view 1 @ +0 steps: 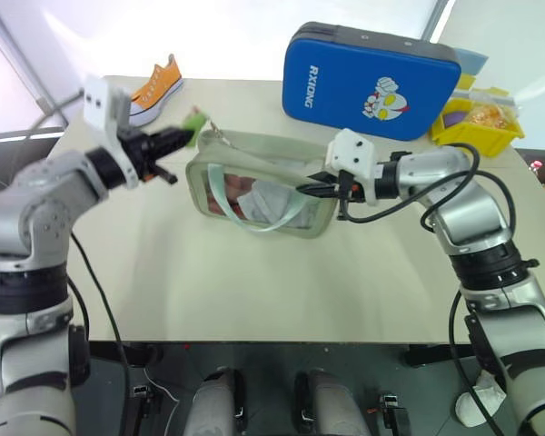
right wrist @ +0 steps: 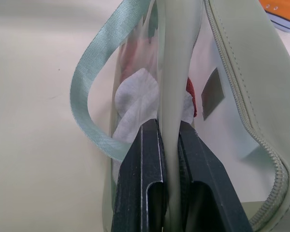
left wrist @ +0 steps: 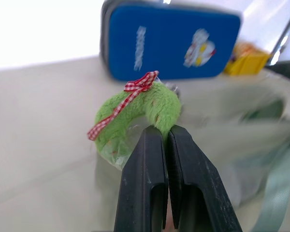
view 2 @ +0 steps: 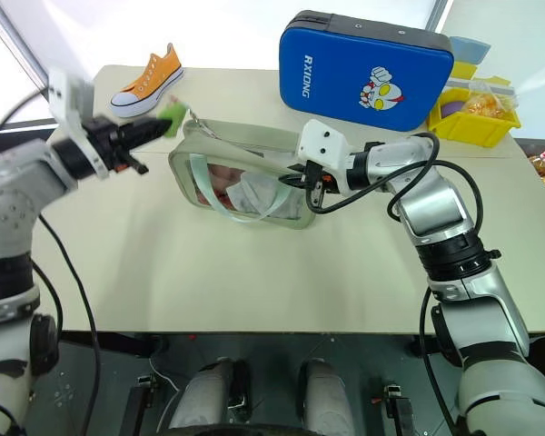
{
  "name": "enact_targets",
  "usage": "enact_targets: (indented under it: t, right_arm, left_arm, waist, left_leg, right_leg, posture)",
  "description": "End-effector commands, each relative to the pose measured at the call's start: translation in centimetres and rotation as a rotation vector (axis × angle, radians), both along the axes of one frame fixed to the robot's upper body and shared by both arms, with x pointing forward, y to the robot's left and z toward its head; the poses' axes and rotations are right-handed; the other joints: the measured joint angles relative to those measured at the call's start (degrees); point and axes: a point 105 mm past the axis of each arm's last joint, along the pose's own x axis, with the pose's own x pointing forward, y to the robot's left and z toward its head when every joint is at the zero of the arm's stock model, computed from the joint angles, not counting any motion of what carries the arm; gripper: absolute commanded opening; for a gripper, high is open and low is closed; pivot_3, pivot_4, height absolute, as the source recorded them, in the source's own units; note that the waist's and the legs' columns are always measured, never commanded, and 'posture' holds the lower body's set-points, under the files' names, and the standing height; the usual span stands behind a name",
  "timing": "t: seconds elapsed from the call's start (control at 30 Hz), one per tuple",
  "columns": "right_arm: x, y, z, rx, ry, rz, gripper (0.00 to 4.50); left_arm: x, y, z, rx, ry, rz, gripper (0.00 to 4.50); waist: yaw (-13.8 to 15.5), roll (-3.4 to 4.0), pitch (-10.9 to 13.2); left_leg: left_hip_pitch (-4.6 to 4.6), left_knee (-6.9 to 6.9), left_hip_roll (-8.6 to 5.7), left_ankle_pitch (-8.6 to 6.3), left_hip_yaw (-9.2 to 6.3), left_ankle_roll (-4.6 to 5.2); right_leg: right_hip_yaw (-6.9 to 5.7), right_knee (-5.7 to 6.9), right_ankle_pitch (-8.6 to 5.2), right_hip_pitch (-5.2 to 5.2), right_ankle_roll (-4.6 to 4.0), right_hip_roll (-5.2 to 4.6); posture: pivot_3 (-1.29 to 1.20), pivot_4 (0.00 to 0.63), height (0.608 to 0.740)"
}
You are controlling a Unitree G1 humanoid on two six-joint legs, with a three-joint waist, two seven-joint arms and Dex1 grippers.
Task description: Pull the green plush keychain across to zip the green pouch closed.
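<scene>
The green pouch (view 1: 254,150) lies in the middle of the table, its clear window showing white and red contents and its mint strap (view 1: 254,218) looped across the front. At its left top corner the green plush keychain (left wrist: 150,104), a fuzzy ring with a red-checked ribbon, is pinched by my left gripper (left wrist: 165,133), which is shut on it and held a little above the table. My right gripper (view 1: 311,189) is shut on the pouch's right end, and the pouch's edge (right wrist: 176,72) runs up from between its fingers. The zipper (right wrist: 241,101) runs along the top.
A blue hard case (view 1: 368,77) with a cartoon figure stands behind the pouch. An orange sneaker (view 1: 156,88) sits at the far left, close behind my left gripper. A yellow bin (view 1: 481,123) of small items is at the far right. The beige table (view 1: 254,291) has bare space in front.
</scene>
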Motion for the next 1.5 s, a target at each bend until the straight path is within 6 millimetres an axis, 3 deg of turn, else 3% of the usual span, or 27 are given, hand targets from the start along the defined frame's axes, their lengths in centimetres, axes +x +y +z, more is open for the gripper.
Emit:
enact_targets:
  t: [0.03,0.13,0.27,0.4,0.6,0.77,0.87,1.0,1.1,1.23,1.4,1.5]
  right_arm:
    - [-0.2,0.7,1.2,0.013,-0.051,0.029,0.0]
    - [-0.2,1.1,1.5,0.018,-0.06,0.034,0.0]
    - [-0.1,1.3,1.6,0.024,-0.064,0.034,0.0]
    - [0.1,1.2,1.7,0.027,-0.066,0.024,0.0]
    - [0.4,1.3,1.7,0.038,-0.067,0.016,0.0]
    - [0.5,1.3,1.9,0.032,-0.071,0.019,0.0]
    - [0.5,1.3,2.0,0.029,-0.073,0.022,0.0]
    - [0.4,1.2,2.0,0.028,-0.069,0.022,0.0]
    - [0.3,1.1,1.9,0.022,-0.067,0.021,0.0]
    - [0.3,1.0,1.9,0.019,-0.069,0.017,0.0]
    - [0.6,0.5,2.1,0.017,-0.078,-0.006,0.0]
    - [0.8,0.3,2.4,0.02,-0.077,-0.013,0.0]
  left_arm:
    - [-0.9,-2.7,-0.4,0.148,-0.059,-0.091,0.02]
    - [-0.6,-3.6,-1.9,0.245,-0.063,-0.117,0.02]
    - [0.4,-2.9,-3.4,0.347,-0.07,-0.081,0.02]
    - [0.2,-2.8,-2.2,0.319,-0.097,-0.102,1.33]
    - [0.2,-1.0,-2.1,0.377,-0.069,-0.071,4.47]
    - [0.1,1.7,-2.2,0.394,-0.042,-0.016,4.47]
    - [0.9,2.9,-3.4,0.383,-0.019,0.033,4.47]
    - [2.9,3.6,-4.8,0.312,-0.02,0.119,4.47]
    - [3.2,3.1,-5.6,0.305,-0.015,0.093,4.47]
    - [3.0,2.8,-5.4,0.28,-0.026,0.065,2.75]
    - [1.9,2.4,-5.2,0.271,-0.011,0.016,0.13]
    - [1.5,2.0,-5.4,0.28,0.003,0.005,0.02]
  waist:
    - [-0.2,0.02,0.0]
    - [-0.3,0.02,0.0]
    - [-0.3,0.02,0.0]
    - [-0.1,0.02,0.0]
    - [-0.3,0.02,0.0]
    - [-0.2,0.03,0.0]
    - [-0.1,0.03,0.0]
    - [0.1,0.02,0.0]
    - [0.0,0.01,0.0]
    - [0.0,0.02,0.0]
    - [0.0,0.02,0.0]
    - [0.0,0.02,0.0]
  left_leg:
    - [0.01,-0.01,0.0,0.0,0.01,0.0]
    - [0.03,-0.02,-0.01,0.03,0.03,-0.05]
    - [0.03,-0.02,0.0,0.04,0.03,-0.07]
    - [0.02,-0.01,0.03,0.04,0.03,-0.06]
    - [0.02,-0.01,0.03,0.04,0.02,-0.06]
    - [0.02,-0.02,0.04,0.04,0.02,-0.06]
    - [0.01,-0.01,0.04,0.04,0.02,-0.05]
    - [-0.01,0.0,0.04,0.04,0.0,-0.05]
    - [-0.05,0.02,0.03,0.03,0.01,-0.04]
    - [-0.05,0.01,0.03,0.03,0.01,-0.03]
    - [-0.05,0.01,0.04,0.03,0.01,-0.03]
    - [-0.05,0.01,0.04,0.03,0.0,-0.03]
  right_leg:
    - [0.01,0.0,0.0,0.0,0.0,0.0]
    - [0.01,0.01,0.0,-0.01,0.0,0.1]
    - [0.01,0.01,0.0,-0.02,0.0,0.14]
    - [0.01,0.0,0.0,-0.03,0.0,0.12]
    - [0.01,0.01,0.0,-0.03,0.0,0.12]
    - [0.02,0.01,0.0,-0.05,0.0,0.11]
    - [0.02,0.01,0.0,-0.04,-0.01,0.1]
    - [0.0,0.01,0.0,-0.04,-0.01,0.1]
    - [0.0,0.01,0.0,-0.04,0.0,0.09]
    - [0.0,0.01,0.0,-0.06,0.0,0.09]
    - [0.0,0.01,0.0,-0.06,0.0,0.09]
    - [0.0,0.01,0.0,-0.06,0.0,0.08]
  posture:
    - [0.0,0.15,0.74]
    - [0.0,0.15,0.74]
    - [0.0,0.15,0.74]
    - [0.0,0.15,0.74]
    - [0.0,0.15,0.74]
    - [0.0,0.15,0.74]
    - [0.0,0.15,0.74]
    - [0.0,0.15,0.74]
    - [0.0,0.15,0.74]
    - [0.0,0.15,0.74]
    - [0.0,0.15,0.74]
    - [0.0,0.15,0.74]
